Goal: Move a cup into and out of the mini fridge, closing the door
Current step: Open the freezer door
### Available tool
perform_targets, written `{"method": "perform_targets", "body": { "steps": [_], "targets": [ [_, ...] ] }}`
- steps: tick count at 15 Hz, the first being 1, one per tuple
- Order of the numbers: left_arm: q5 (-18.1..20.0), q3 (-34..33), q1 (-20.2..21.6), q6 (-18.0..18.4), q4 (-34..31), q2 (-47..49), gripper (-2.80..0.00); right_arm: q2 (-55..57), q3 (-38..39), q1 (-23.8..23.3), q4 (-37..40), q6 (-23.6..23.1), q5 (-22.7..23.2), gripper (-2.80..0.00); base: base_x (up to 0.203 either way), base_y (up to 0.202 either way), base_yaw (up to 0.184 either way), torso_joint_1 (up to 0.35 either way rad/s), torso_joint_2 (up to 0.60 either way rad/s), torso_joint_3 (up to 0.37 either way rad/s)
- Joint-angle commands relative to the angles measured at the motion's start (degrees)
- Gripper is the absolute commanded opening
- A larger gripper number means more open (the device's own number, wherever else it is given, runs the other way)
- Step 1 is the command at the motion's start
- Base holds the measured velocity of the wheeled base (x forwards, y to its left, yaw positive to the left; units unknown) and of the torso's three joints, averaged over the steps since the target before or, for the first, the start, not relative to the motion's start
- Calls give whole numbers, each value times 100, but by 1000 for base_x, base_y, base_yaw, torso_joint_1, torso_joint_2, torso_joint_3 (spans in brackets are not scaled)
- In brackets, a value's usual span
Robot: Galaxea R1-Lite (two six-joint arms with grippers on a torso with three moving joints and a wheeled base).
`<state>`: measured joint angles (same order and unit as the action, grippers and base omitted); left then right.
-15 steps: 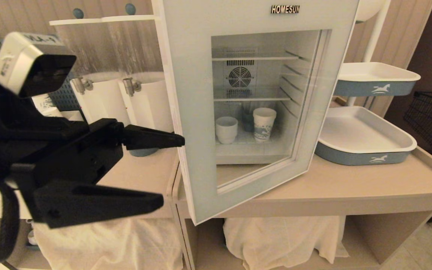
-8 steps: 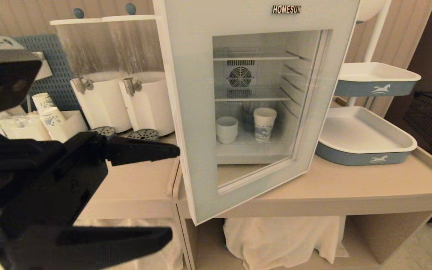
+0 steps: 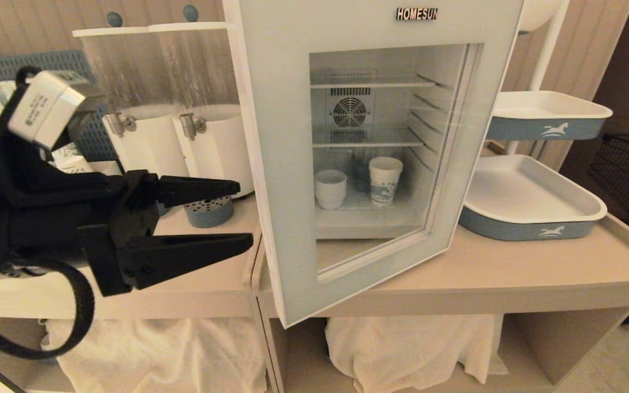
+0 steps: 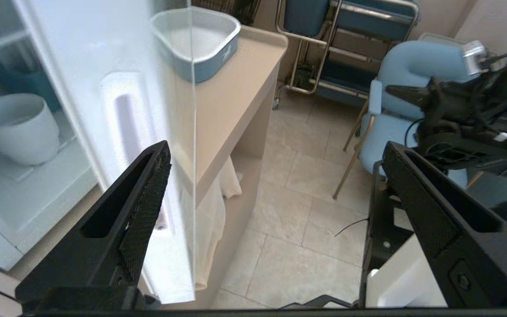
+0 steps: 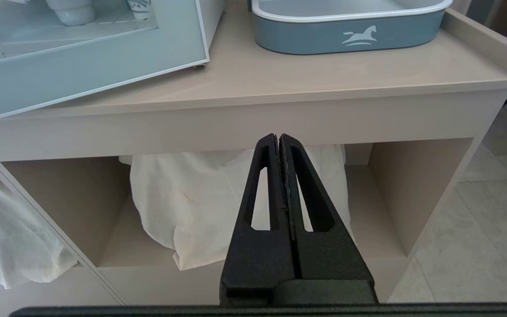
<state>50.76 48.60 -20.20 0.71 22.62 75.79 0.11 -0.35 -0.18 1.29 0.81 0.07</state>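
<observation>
The mini fridge [image 3: 369, 142] stands on the counter with its door [image 3: 276, 109] ajar, swung out toward me. Through the glass I see the squat white cup [image 3: 330, 188] on the bottom shelf, also visible in the left wrist view [image 4: 16, 127]. My left gripper [image 3: 242, 214] hovers wide open and empty just left of the door's free edge. In its own view one fingertip [image 4: 159, 165] lies over the door frame's recessed grip [image 4: 123, 123]. My right gripper [image 5: 278, 137] is shut and empty, parked low in front of the counter's edge.
A patterned paper cup [image 3: 385, 180] stands beside the cup. Two white drink dispensers [image 3: 205, 147] and a blue drip cup [image 3: 208, 212] sit behind the left gripper. Blue-white trays [image 3: 533, 202] lie right of the fridge. White cloths [image 3: 402, 349] fill the shelf below. A blue chair [image 4: 407, 88] stands on the floor.
My left gripper has turned at the wrist and shifted beside the door's free edge, its fingers now closer together in the view and still open. Door and cup have not moved.
</observation>
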Motion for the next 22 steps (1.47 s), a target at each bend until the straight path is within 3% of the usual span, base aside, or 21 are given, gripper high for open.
{"method": "perform_targets", "body": {
  "steps": [1,4,12,15,19,22],
  "targets": [
    [30,39,-13,-2,135,464,0,-2,0,1,3,-1,1,-280,0,0,0,0,0,0],
    [36,139,-18,-18,574,964,0,-2,0,1,3,-1,1,-280,0,0,0,0,0,0],
    [148,270,-245,-95,603,1296,0,-2,0,1,11,-1,1,-280,0,0,0,0,0,0],
    [145,239,-703,-396,612,1205,0,-2,0,1,11,-1,1,-280,0,0,0,0,0,0],
    [119,199,-1164,-514,578,1193,0,-2,0,1,11,-1,1,-280,0,0,0,0,0,0],
    [97,143,-2157,-1203,605,1149,0,-2,0,1,11,-1,1,-280,0,0,0,0,0,0]
  ]
}}
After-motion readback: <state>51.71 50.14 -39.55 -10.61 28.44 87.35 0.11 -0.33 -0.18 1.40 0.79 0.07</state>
